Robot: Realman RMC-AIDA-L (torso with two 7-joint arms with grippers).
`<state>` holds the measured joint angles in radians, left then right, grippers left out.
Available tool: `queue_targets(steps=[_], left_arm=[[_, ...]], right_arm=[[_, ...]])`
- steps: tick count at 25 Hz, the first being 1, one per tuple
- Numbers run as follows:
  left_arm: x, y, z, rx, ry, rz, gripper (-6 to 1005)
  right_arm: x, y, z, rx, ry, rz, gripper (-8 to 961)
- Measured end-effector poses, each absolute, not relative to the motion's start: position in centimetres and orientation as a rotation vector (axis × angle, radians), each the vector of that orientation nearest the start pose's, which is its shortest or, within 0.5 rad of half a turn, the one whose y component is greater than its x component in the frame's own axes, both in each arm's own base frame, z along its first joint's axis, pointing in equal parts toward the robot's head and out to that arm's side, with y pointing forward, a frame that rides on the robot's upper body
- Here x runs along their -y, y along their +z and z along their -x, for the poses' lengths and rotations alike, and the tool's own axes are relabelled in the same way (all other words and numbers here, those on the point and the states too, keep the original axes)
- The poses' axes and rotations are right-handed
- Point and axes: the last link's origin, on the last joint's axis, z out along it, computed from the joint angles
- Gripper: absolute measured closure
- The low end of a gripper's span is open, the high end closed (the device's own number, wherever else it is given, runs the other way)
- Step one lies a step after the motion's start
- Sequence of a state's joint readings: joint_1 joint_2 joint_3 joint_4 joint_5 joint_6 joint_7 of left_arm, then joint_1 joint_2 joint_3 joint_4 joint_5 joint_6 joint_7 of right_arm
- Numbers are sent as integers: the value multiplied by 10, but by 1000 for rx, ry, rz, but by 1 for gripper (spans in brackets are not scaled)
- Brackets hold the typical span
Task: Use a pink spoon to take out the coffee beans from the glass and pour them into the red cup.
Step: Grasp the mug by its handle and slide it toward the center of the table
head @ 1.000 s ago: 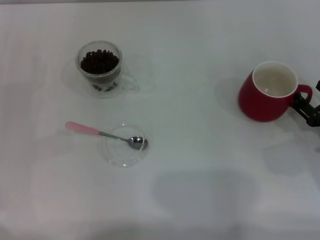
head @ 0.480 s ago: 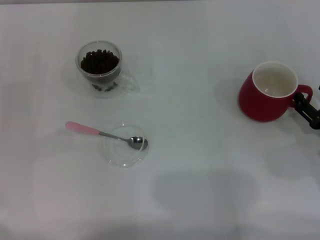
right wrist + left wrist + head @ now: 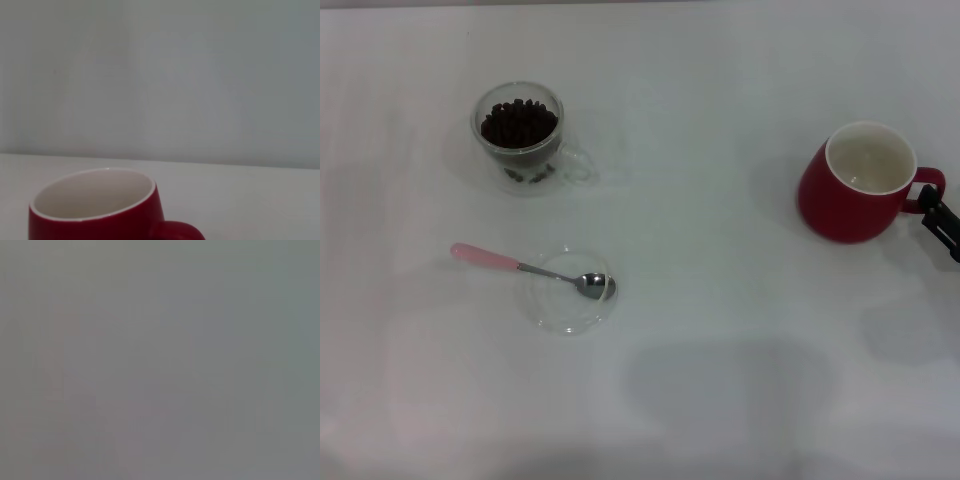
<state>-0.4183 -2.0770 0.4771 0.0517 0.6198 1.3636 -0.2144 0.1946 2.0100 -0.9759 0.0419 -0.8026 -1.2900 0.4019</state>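
Right end effector (image 3: 942, 222) half cut off

The right gripper (image 3: 942, 222) has drawn back from the red cup (image 3: 850, 190) toward the right edge of the head view — a second ago its dark fingers reached in beside and just below the cup's loop handle; half a second ago less of them showed. Now only a short dark tip is left in frame, close to the handle, though whether it touches the handle is hard to tell from this angle. The shadow on the table (image 3: 720, 300) to the right of the cup, below the gripper, has slid rightward and lower along with it.
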Motion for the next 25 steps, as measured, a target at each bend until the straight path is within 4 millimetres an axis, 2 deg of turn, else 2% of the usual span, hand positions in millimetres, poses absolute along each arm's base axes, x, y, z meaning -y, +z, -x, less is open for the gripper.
queue_targets(steps=[24,25], left_arm=[[-305,67,372,489,-711,1182,111],[-305,67,372,489,-711,1182,111]], right_arm=[[-217,-9,-410,-741,544,1792,357],[-218,-9,-410,-741,545,1794,453]])
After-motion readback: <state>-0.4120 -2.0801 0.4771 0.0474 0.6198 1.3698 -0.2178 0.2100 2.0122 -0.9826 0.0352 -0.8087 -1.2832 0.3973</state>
